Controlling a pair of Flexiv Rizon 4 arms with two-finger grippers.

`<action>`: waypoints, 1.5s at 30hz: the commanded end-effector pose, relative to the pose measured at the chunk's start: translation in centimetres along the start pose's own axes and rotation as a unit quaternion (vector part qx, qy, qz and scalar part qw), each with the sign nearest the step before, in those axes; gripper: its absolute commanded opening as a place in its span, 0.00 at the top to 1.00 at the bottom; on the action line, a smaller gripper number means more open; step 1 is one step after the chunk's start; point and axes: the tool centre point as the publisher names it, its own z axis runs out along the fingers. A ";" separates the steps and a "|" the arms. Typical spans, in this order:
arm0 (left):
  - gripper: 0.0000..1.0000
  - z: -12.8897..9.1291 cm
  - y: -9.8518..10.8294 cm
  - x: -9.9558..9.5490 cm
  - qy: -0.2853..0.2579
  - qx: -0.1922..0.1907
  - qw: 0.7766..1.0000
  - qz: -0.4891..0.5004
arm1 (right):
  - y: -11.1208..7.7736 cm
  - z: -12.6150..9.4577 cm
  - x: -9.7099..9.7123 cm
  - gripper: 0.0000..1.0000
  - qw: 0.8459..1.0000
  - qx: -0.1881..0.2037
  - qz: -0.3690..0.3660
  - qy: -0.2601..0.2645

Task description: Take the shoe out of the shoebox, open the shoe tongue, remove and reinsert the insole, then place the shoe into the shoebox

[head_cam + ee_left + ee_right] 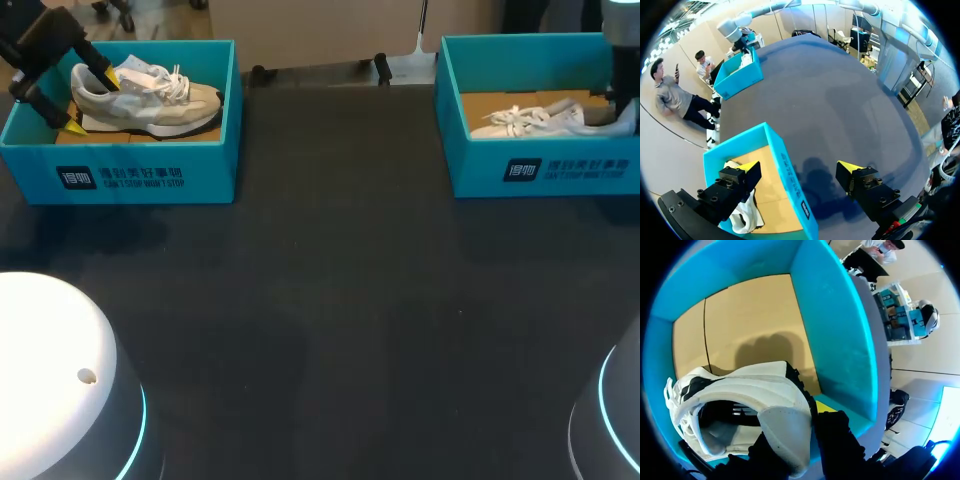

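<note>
Currently, at the far left of the table (330, 300), the left shoebox (150, 175) is holding a beige sneaker (150, 100) lying on its sole, toe pointing right. The left gripper (88, 102) is hanging over the sneaker's heel end with its jaws spread wide, grasping nothing. In the left wrist view one finger is sitting inside the box above the heel while the other is hanging outside the box's near wall, over the table. That straddle looks like lining up on the heel, though the outer finger is probably going to have to clear the wall first.

At the far right, the right shoebox (560, 170) is holding a white sneaker (530, 120) on its cardboard floor, toe toward the left and heel toward the right. The right gripper (795, 427) is pinching the padded heel collar from two sides, its one visible yellow tip squeezed between heel and box wall. I judge that grip is being used because the heel is the stiffest part to hold. The right shoe is being set back in its box, so the task is standing at its last step.
</note>
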 end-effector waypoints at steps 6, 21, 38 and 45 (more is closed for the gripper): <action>0.00 -0.1 0.0 0.0 0.001 -0.001 1.000 0.000 | 0.5 2.1 0.7 1.00 1.000 -0.007 -0.006 0.009; 0.00 -0.1 0.0 0.0 0.001 -0.001 1.000 0.000 | 0.5 2.5 0.3 0.53 1.000 0.006 -0.005 0.026; 0.00 -0.1 0.0 0.0 0.001 -0.001 1.000 0.000 | -0.9 -6.3 -1.7 0.00 0.997 -0.025 0.004 0.076; 0.00 -0.1 0.0 0.0 0.001 -0.001 1.000 0.000 | -3.1 -10.4 -2.4 0.00 0.994 -0.024 0.007 0.102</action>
